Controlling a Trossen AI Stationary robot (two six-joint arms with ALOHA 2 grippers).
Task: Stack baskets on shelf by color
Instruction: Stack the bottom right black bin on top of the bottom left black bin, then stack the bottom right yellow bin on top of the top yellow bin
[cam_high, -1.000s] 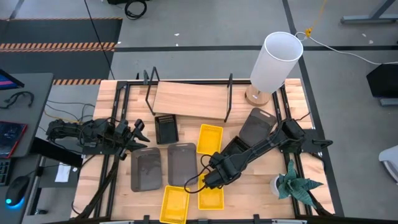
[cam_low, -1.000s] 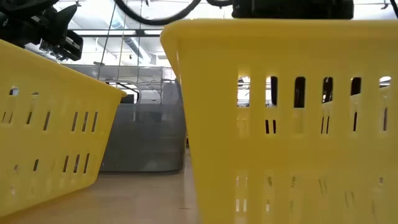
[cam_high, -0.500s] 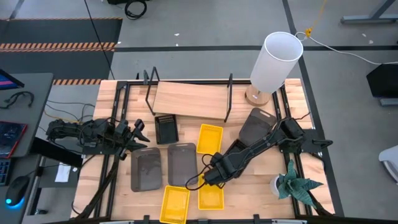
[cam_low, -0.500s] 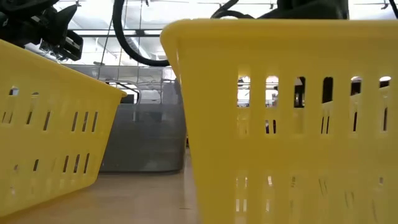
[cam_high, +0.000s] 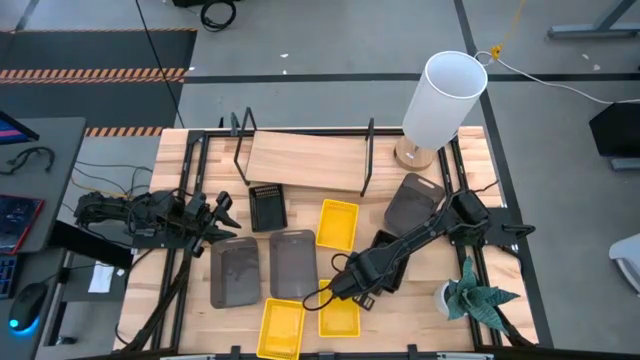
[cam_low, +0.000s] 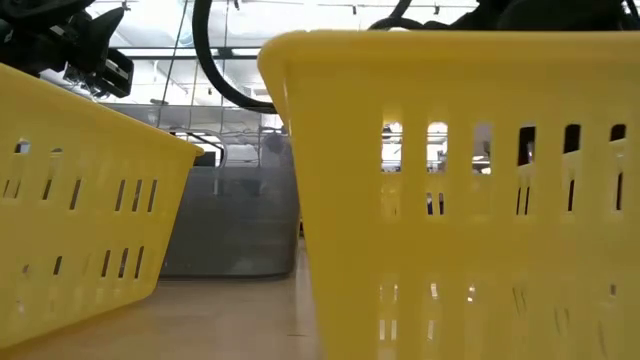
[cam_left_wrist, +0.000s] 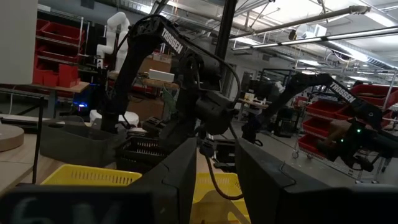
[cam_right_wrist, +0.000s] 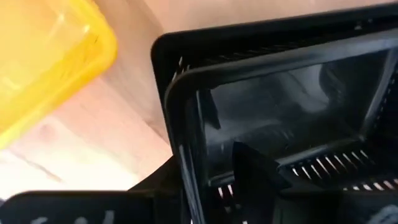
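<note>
The shelf (cam_high: 305, 160) stands at the far side. On the table lie three yellow baskets (cam_high: 337, 223) (cam_high: 282, 328) (cam_high: 338, 315), grey ones (cam_high: 235, 272) (cam_high: 292, 263) (cam_high: 412, 200), and a black one (cam_high: 267, 207). A second black basket (cam_high: 388, 262) lies under my right arm. My right gripper (cam_high: 352, 287) is open, and this basket's wall (cam_right_wrist: 186, 143) runs between its fingers. My left gripper (cam_high: 228, 212) waits open at the table's left, holding nothing. My right gripper stands astride the black basket's wall near a corner (cam_right_wrist: 180, 93), with one finger (cam_right_wrist: 252, 168) inside the basket and the other outside. The fingers come from above. Whether either finger touches the wall, I cannot tell. The basket rests on the table.
A white lamp (cam_high: 440, 100) stands at the far right corner and a small potted plant (cam_high: 475, 297) at the near right. In the low view, two yellow baskets (cam_low: 450, 200) (cam_low: 70, 200) fill the foreground. Bare wood shows right of the near yellow basket.
My right gripper has shifted a little toward the table's right edge, away from the near yellow basket, and its fingers have parted. My left arm has kept still.
</note>
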